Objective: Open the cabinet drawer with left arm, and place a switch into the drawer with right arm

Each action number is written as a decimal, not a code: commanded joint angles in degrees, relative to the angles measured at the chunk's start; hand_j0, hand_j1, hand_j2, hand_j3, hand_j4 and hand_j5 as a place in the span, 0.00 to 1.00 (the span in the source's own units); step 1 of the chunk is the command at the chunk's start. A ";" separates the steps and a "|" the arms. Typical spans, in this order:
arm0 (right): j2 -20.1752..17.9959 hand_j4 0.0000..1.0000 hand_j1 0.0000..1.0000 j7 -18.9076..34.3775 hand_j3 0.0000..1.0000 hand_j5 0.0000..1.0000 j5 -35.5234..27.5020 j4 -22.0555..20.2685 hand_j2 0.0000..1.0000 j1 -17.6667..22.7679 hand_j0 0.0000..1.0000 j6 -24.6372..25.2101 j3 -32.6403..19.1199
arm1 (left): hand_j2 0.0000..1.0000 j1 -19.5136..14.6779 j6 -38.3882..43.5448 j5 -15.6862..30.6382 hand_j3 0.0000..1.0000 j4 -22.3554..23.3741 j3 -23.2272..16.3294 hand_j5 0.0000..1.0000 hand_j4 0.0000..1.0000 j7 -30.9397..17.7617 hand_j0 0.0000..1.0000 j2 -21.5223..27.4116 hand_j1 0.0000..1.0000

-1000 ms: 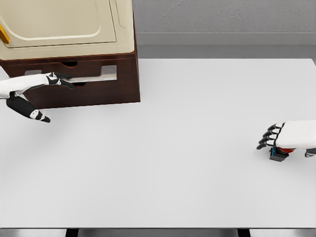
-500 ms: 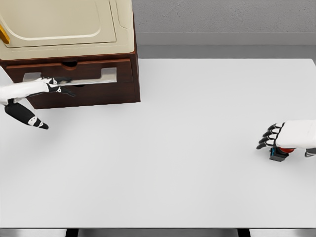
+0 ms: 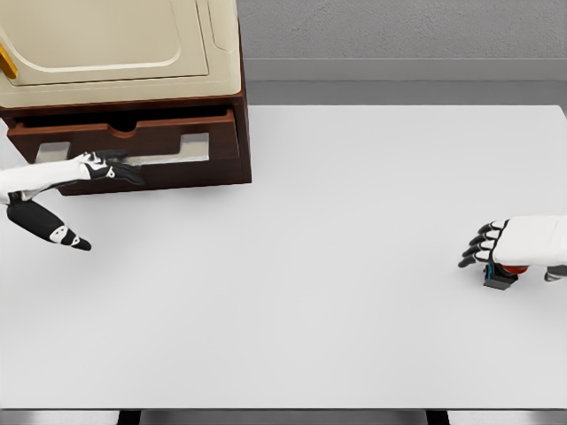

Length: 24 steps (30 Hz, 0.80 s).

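Under the right hand (image 3: 523,251) lies the switch (image 3: 500,277).

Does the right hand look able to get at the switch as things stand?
Probably yes: the right hand already sits over the switch near the table's right edge, nothing between them. Whether its fingers have closed on it cannot be told.
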 commanded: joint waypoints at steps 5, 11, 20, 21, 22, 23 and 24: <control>-0.06 0.99 0.99 -0.01 0.99 0.99 -0.17 -0.04 0.99 0.08 0.99 0.10 -0.02 | 0.94 0.44 -2.28 1.14 0.94 -0.12 -0.03 0.94 0.94 -0.23 0.94 0.95 0.94; -0.06 0.99 0.99 -0.01 0.99 0.99 -0.17 -0.04 0.99 0.00 0.99 0.10 -0.02 | 0.94 1.23 -4.39 2.46 0.94 -0.21 -0.12 0.94 0.94 -0.23 0.94 2.71 0.94; -0.06 0.99 0.99 -0.01 0.99 0.99 -0.17 -0.04 0.99 0.08 0.99 0.10 -0.02 | 0.94 2.11 -7.29 4.13 0.94 -0.21 -0.12 0.94 0.94 -0.23 0.94 4.47 0.94; -0.06 0.95 0.95 -0.01 0.95 0.95 -0.17 0.05 0.95 0.08 0.95 0.10 -0.02 | 0.94 2.19 -7.29 4.31 0.94 -0.21 -0.12 0.94 0.94 -0.23 0.94 4.47 0.94; -0.06 0.93 0.93 -0.01 0.93 0.93 -0.17 -0.03 0.93 0.08 0.93 0.10 -0.02 | 0.94 2.20 -7.38 4.49 0.94 -0.21 -0.12 0.94 0.94 -0.23 0.94 4.47 0.94; -0.06 0.93 0.93 -0.01 0.93 0.93 -0.17 -0.03 0.93 0.08 0.93 0.10 -0.02 | 0.94 2.20 -7.38 4.49 0.94 -0.21 -0.12 0.94 0.94 -0.23 0.94 4.56 0.94; -0.06 0.93 0.93 -0.01 0.93 0.93 -0.17 -0.03 0.93 0.08 0.93 0.10 -0.02 | 0.94 2.28 -7.56 4.49 0.94 -0.21 -0.12 0.94 0.94 -0.23 0.94 4.64 0.94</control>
